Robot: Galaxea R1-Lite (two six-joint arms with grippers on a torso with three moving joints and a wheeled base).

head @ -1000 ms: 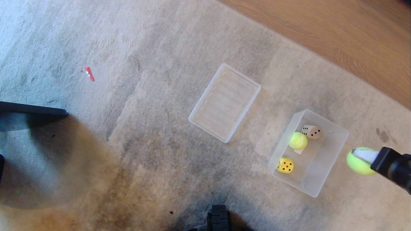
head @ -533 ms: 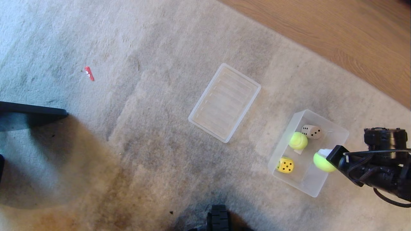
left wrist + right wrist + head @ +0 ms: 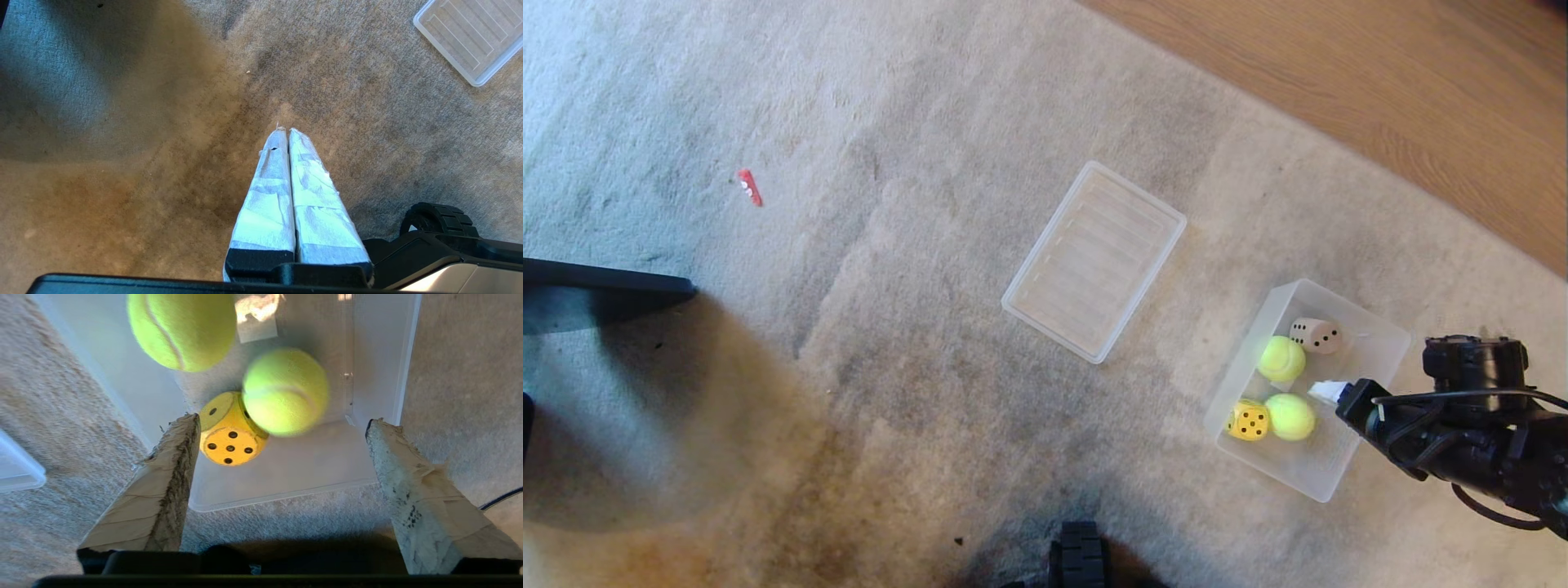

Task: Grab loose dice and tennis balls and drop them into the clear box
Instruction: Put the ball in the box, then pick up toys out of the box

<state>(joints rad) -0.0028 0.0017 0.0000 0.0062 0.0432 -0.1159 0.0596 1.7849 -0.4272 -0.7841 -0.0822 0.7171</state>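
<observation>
Two tennis balls lie in the clear box now: one ball near the middle of the box and a second ball just beside the yellow die, apparently touching it, at the end of the box nearer the robot. A tan die sits at the far end of the box, close to the first ball. The right gripper hangs just over the box's right-hand long wall, its taped fingers spread wide with nothing between them, so the second ball is released and sits below and ahead of the open jaws, inside the box walls. No green or red die shows anywhere on the carpet around the box, so the next pick probably lies outside what can be seen, and the arm would have to lift clear of the box wall before swinging away. Left of the box, and a little farther off, a flat ridged lid lies with its long axis roughly parallel to the box's. The left gripper points at bare carpet well to the left of the box, its fingers pressed together and empty, so the right arm is by far the nearer one to the box.
</observation>
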